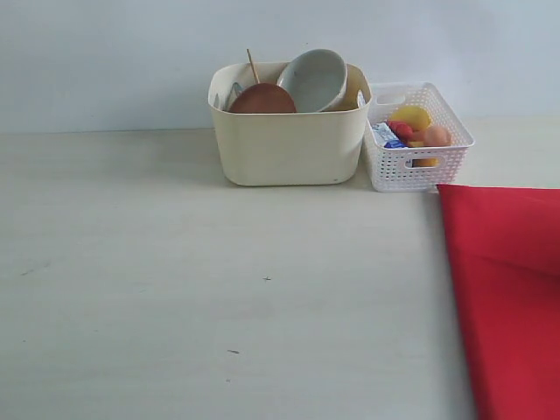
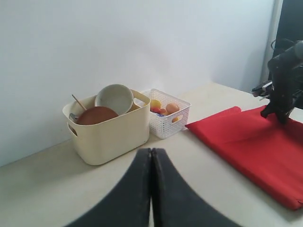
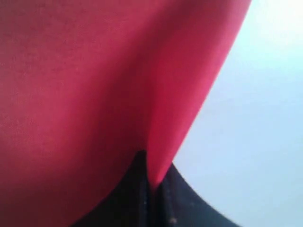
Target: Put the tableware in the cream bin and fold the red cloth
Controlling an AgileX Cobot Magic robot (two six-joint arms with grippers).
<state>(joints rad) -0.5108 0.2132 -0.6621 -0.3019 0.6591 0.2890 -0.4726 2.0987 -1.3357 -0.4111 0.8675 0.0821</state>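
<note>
The right jaws are clenched on the cloth point(image 3: 71, 94). A fold of the red fabric runs down into the seam between the two dark fingers point(image 3: 128, 201) and is pinched there, and the rest spreads away over the pale desk point(image 3: 255, 132). Seen from the other arm, the right arm point(image 2: 283, 78) stands low over the part of the cloth farthest from the bin point(image 2: 111, 132).

The left jaws are clenched too, pressed flat together with nothing between them. They hang over bare desk, well apart from the bin and clear of the cloth.

The cloth lies flat on the desk on the basket side of the bin. Its nearest corner is just in front of the basket point(image 1: 416, 149), and it does not touch the bin. A slanting edge shows across it, as if one layer lies over another.

The bin stands at the back of the desk, close to the wall point(image 1: 105, 61). In it the bowl point(image 1: 313, 79) leans on its side, its mouth facing outward above the rim. The plate point(image 1: 262, 99) stands on edge beside the bowl, and one chopstick point(image 1: 252, 65) sticks up behind it. A bit of steel point(image 1: 234, 91) shows on the side of the plate away from the bowl; I cannot tell what it is.

The basket sits right beside the bin. It holds a lemon point(image 1: 411, 115), an egg point(image 1: 437, 136), something red point(image 1: 401, 129) and a blue-white carton point(image 1: 385, 133).
</note>
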